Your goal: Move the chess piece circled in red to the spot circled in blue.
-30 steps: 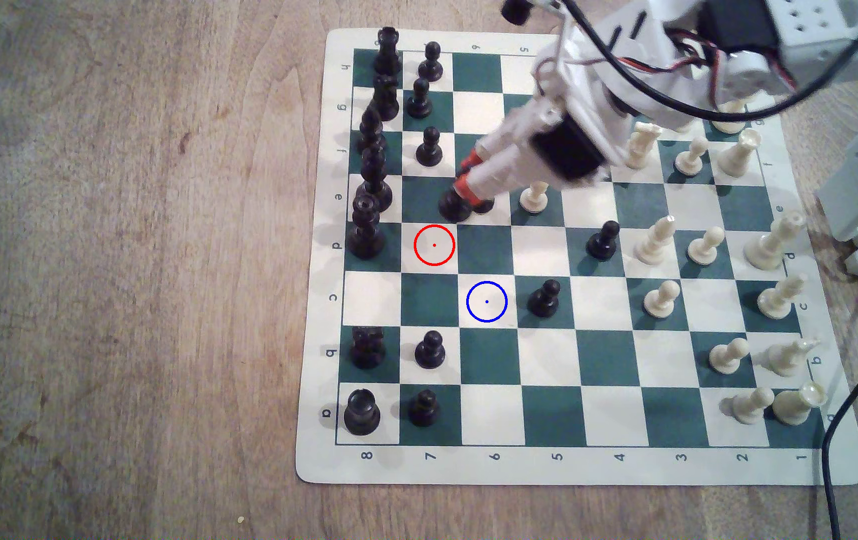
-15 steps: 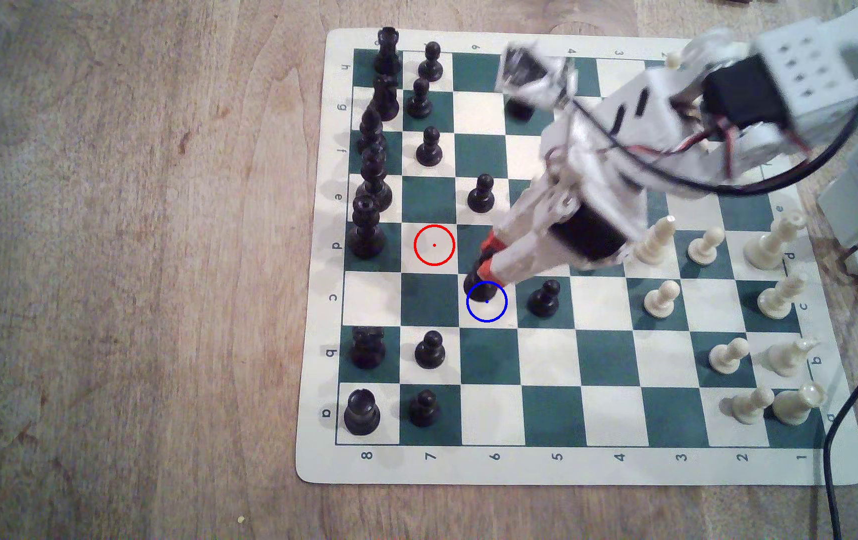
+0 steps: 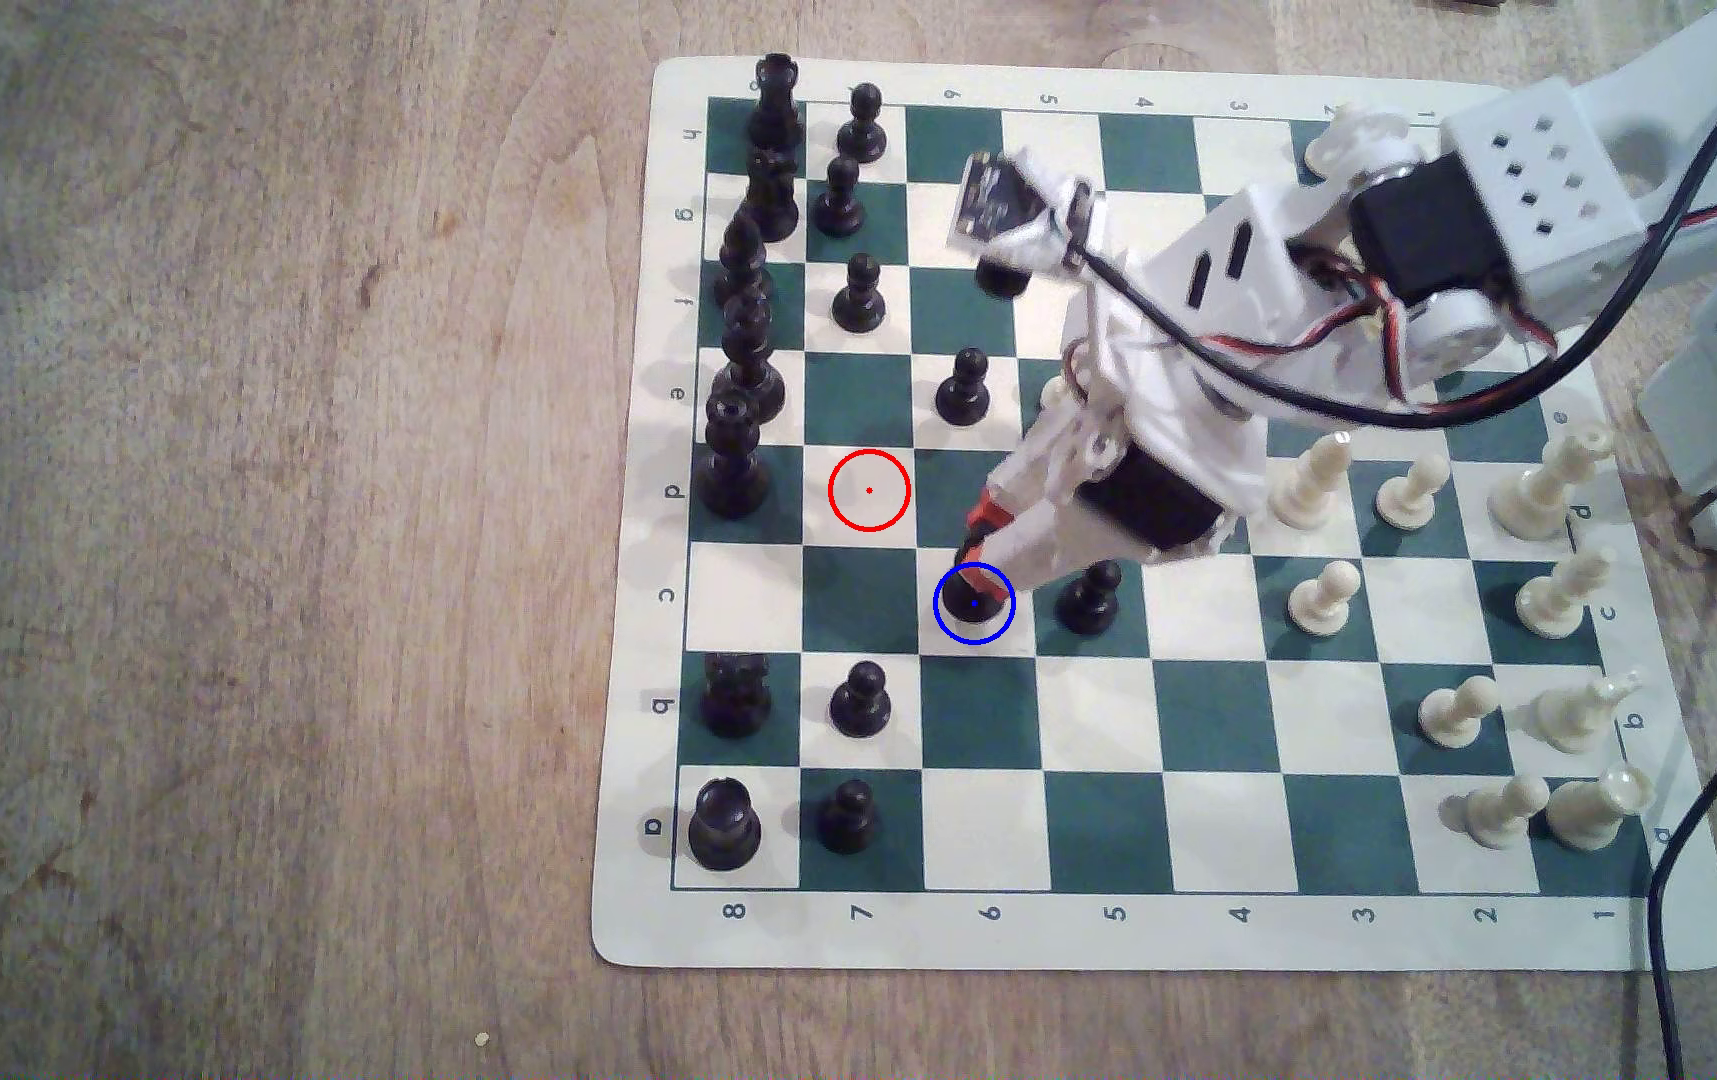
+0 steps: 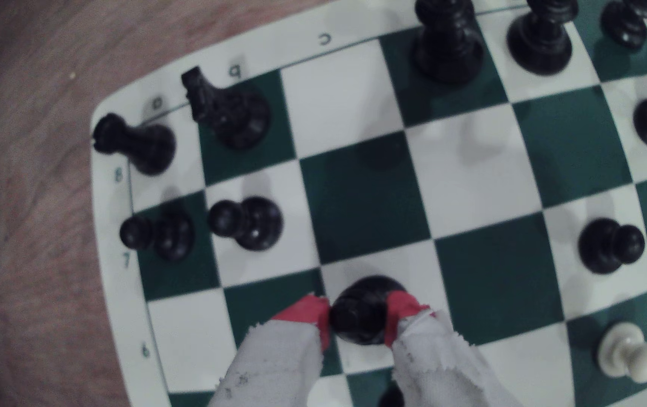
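The red-tipped white gripper [image 4: 359, 317] is clamped on the black taper-topped chess piece [image 3: 968, 600]; the piece stands upright, long axis vertical, base inside the blue-ringed cream square [image 3: 999, 633] on the green-and-cream board [image 3: 1103, 831]; its top shows between the fingertips [image 4: 306, 313]; the red-ringed square [image 3: 869, 514] lies bare.

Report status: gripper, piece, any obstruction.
Gripper shut on black piece. Piece over blue-ringed square, contact unclear. Black pawn on adjacent square, apart.
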Controlling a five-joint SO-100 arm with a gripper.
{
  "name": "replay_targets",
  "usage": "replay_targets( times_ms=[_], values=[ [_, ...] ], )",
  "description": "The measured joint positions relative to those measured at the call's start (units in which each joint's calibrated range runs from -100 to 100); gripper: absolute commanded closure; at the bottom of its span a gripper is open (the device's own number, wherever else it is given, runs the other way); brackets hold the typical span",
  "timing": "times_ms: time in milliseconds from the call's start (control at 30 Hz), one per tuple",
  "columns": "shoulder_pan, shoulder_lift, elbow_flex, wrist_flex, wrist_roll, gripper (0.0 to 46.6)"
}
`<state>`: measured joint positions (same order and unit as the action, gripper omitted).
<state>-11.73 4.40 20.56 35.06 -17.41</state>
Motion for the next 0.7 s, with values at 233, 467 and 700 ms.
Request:
replay_targets(
  times_ms=[233,467,700],
  values=[
    [0.07,1.17,0.00,0.00,0.24,45.9],
    [0.07,1.17,0.00,0.00,0.24,26.9],
    [0.07,1.17,0.00,1.35,0.24,28.1]
  ],
)
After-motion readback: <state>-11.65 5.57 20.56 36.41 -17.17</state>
